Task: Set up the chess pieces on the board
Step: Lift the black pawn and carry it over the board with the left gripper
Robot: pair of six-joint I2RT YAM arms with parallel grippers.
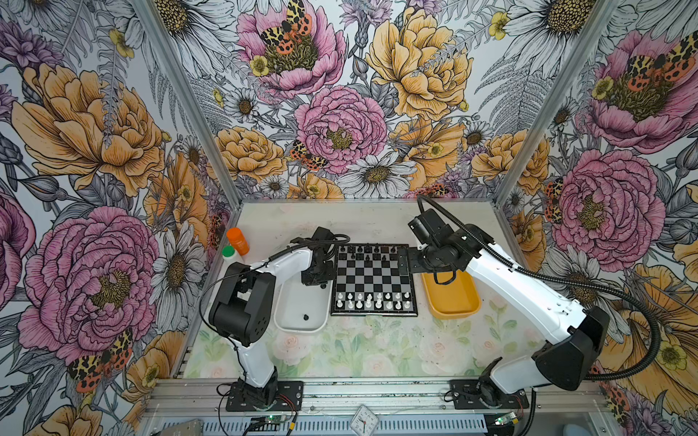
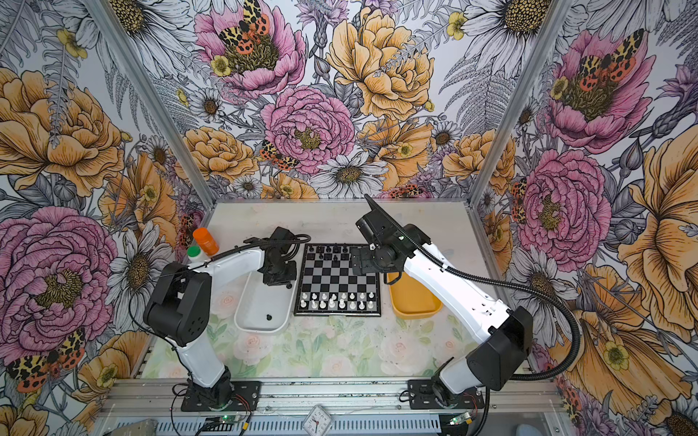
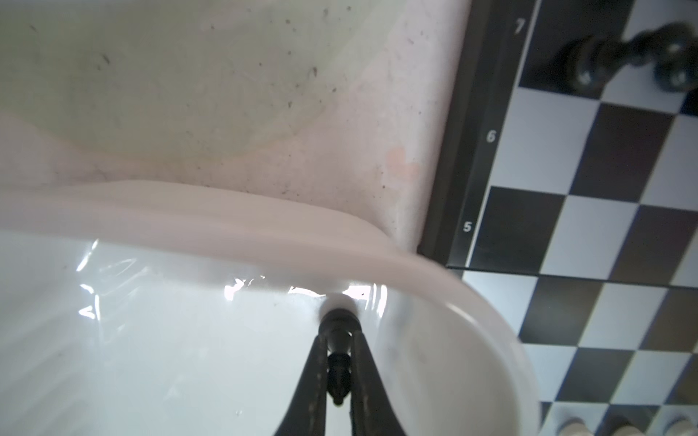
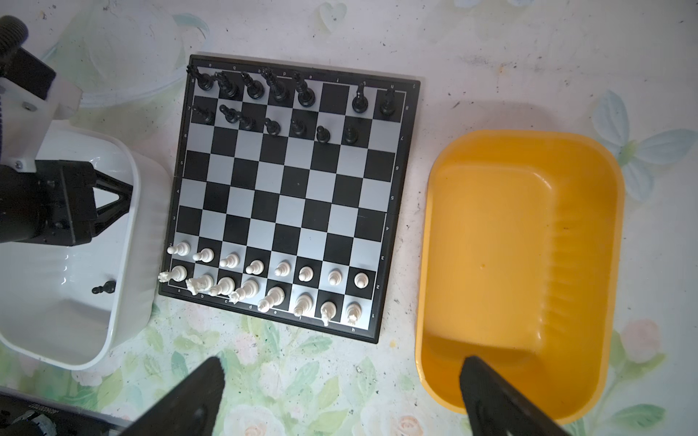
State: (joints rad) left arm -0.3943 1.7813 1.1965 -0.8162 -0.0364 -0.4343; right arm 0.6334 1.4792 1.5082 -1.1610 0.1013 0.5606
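– Down in the white tray (image 1: 292,302), what was the left gripper (image 3: 338,334) doing?

– Its jaws were pinched tight on a black piece (image 3: 337,372). The piece sat right between the two fingers, close to the tray's wall at the far end. I could not tell if it touched the tray's floor.

– Was anything else in that tray?

– Yes. A loose black piece (image 4: 104,289) lay on its side near the other end, well apart from the gripper.

– Where was the board (image 1: 372,278)?

– It lay flat in the middle of the table (image 1: 359,351). The white tray was on one side of it and the yellow tray (image 1: 449,298) on the other.

– And the little men on it?

– The white pieces (image 4: 256,267) stood in two rows along the near edge. The black pieces (image 4: 279,92) stood in two rows along the far edge. The squares between them were bare.

– What about the right gripper (image 4: 342,362)?

– It hung up high by the far right corner of the board, near the yellow tray. Its jaws were wide apart and held nothing.

– Did you see other things?

– An orange bottle (image 1: 238,241) and a small white bottle with a green cap (image 1: 228,252) stood side by side at the far left of the table.
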